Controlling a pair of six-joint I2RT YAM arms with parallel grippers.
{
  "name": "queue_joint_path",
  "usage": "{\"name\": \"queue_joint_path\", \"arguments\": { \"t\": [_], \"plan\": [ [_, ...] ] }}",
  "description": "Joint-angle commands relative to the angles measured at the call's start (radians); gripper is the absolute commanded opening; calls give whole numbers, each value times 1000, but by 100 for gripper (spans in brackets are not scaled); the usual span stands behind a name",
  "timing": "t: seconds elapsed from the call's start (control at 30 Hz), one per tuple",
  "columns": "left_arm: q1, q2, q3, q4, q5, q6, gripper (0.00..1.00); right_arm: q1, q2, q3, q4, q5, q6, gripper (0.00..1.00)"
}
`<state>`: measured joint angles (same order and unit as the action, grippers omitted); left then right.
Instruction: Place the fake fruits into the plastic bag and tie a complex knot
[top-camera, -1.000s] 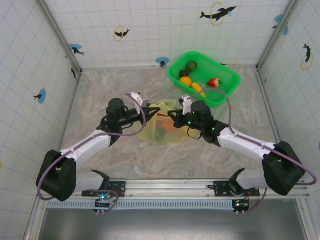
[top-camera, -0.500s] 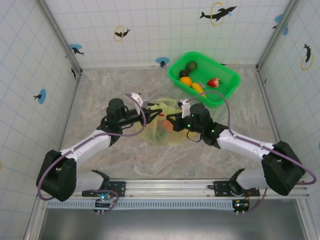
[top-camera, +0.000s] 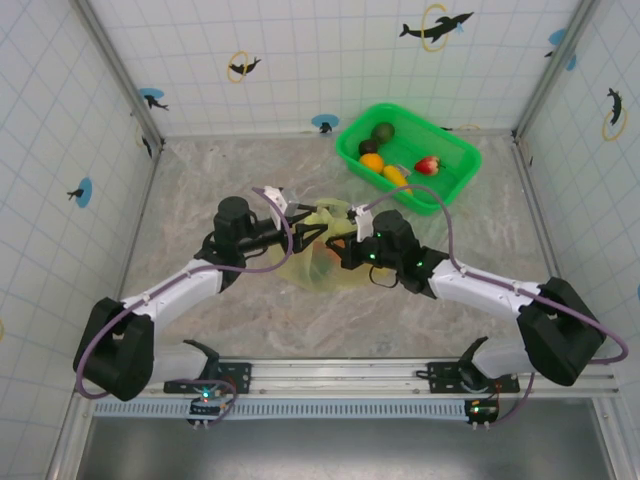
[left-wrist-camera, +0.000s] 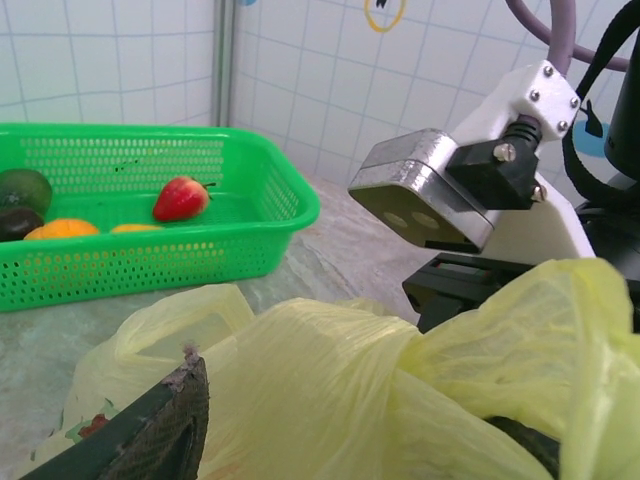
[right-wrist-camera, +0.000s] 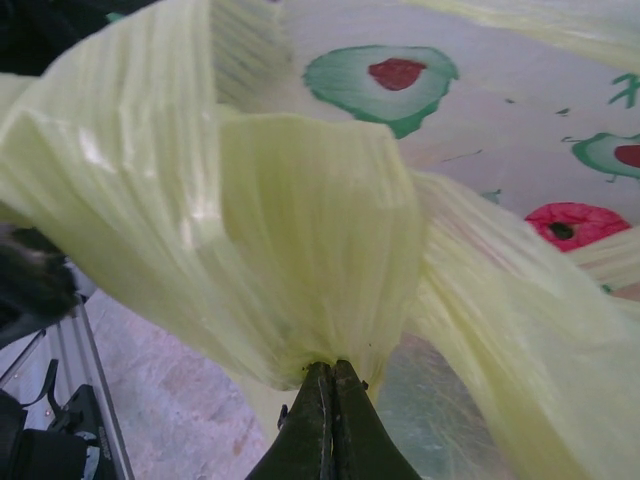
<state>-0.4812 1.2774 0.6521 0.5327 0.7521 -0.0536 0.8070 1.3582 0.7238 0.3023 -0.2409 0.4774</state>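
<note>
Between its pressed-together tips, the right claw (right-wrist-camera: 330, 372) pinches a gathered fold of the plastic bag (right-wrist-camera: 300, 220), and the pale yellow film fans up and out from the pinch. Facing it, the left claw (top-camera: 302, 228) stands spread, with a dark finger (left-wrist-camera: 165, 425) at either side of a bulge of the same bag. Whether the fingers touch the film cannot be told. The bag sits on the desk (top-camera: 200, 190) under and between both claws. It is crumpled and translucent, printed with green and red marks, and something orange-red shows dimly through it. Beyond the claws, apart from the bag, a green basket (left-wrist-camera: 150, 260) holds fake fruits (left-wrist-camera: 180, 198): a red strawberry, an orange one, a yellow one and dark green ones.
</note>
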Motion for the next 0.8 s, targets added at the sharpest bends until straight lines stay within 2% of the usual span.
{"name": "queue_joint_path", "arguments": {
  "t": [0.0,0.23,0.4,0.47,0.7,0.77],
  "plan": [
    [9,13,28,23,32,5,61,10,22,46,39,-23,-17,0],
    [10,36,46,5,27,19,62,17,27,69,21,-26,-38,0],
    [9,57,68,-13,69,21,54,18,30,72,-1,-20,-52,0],
    [9,60,72,-10,89,17,47,19,35,74,-8,-17,-53,0],
    [9,56,72,4,130,21,8,14,51,83,-42,-6,-68,0],
    [9,51,69,9,133,23,0,13,51,86,-68,14,-87,0]
  ]
}}
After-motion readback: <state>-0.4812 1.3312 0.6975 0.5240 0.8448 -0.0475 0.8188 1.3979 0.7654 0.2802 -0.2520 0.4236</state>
